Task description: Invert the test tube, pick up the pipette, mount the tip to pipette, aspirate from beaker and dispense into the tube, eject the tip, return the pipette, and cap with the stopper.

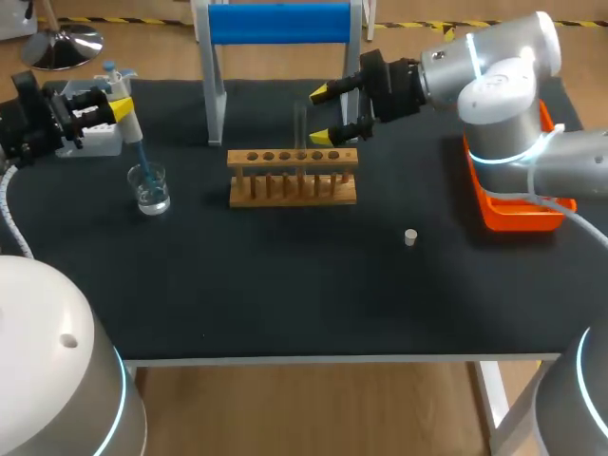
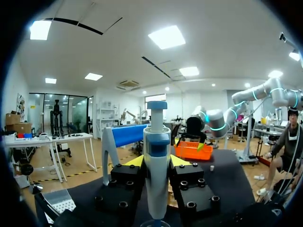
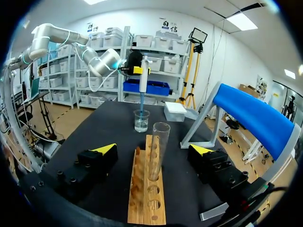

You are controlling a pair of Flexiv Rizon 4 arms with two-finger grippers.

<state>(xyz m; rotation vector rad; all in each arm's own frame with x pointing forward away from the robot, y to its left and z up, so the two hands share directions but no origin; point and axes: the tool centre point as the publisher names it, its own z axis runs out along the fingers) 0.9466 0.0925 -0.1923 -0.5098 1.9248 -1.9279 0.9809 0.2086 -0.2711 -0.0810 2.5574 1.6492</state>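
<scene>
step in hand looks like aspirate: left gripper (image 2: 156, 163) is clamped on the pipette (image 1: 121, 103), a finger on each side of the body, and the blue tip (image 1: 141, 160) runs down into the beaker (image 1: 150, 190) at the left of the table (image 1: 285, 285). to do it well: hold the pipette near vertical, tip end under the liquid but off the glass bottom, draw slow, pause before lifting so no air gets in, then lift straight up so the tip clears the rim without dragging the beaker. liquid level looks low, so depth matters; can't tell from here if the tip end is actually submerged. beaker is small, clear and probably light, likely to slide or topple on a side knock. pipette: white body, blue band, plunger on top, slightly tilted in head view. right gripper (image 3: 154, 149) is released, jaws wide on either side of the tube (image 3: 158, 151), no contact. tube is clear glass, upright, mouth up, in a hole of the wooden rack (image 3: 147, 198) mid-table, well apart from the beaker; looks empty. stopper (image 1: 410, 237) lies loose on the table right of the rack, not yet used.
</scene>
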